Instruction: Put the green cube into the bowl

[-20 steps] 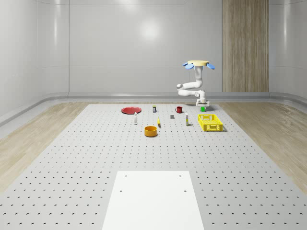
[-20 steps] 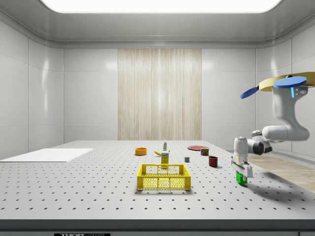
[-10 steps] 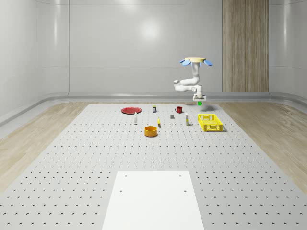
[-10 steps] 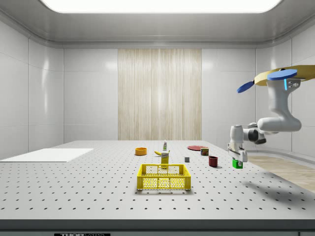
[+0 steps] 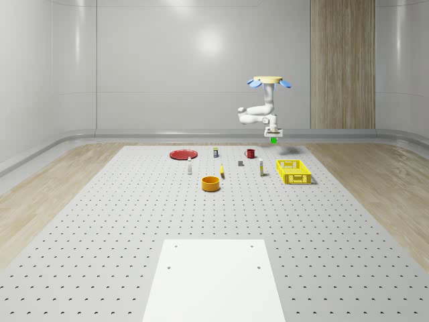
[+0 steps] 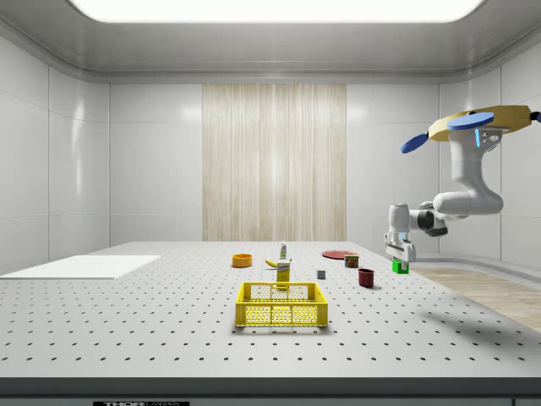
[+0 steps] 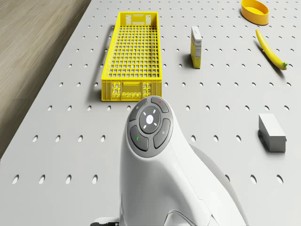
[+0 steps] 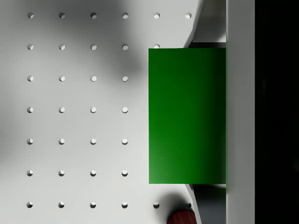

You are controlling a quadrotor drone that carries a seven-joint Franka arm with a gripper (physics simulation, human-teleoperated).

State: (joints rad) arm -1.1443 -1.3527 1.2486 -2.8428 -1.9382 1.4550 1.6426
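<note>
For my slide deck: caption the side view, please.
Hovering drone carries the green cube in its gripper above the table.

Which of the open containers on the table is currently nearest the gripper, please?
The dark red cup: it stands almost under the gripper, which holds the green cube. The yellow crate and orange bowl sit farther off.

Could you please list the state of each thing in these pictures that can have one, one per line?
Drone: hovering above the table's far end, beyond the yellow crate.
Gripper: shut on the green cube, in the air.
Green cube: held, lifted off the table.
Bowl: upright, nothing visible inside.
Yellow crate: upright, empty.
Red mug: upright.
Banana: lying flat.
</note>
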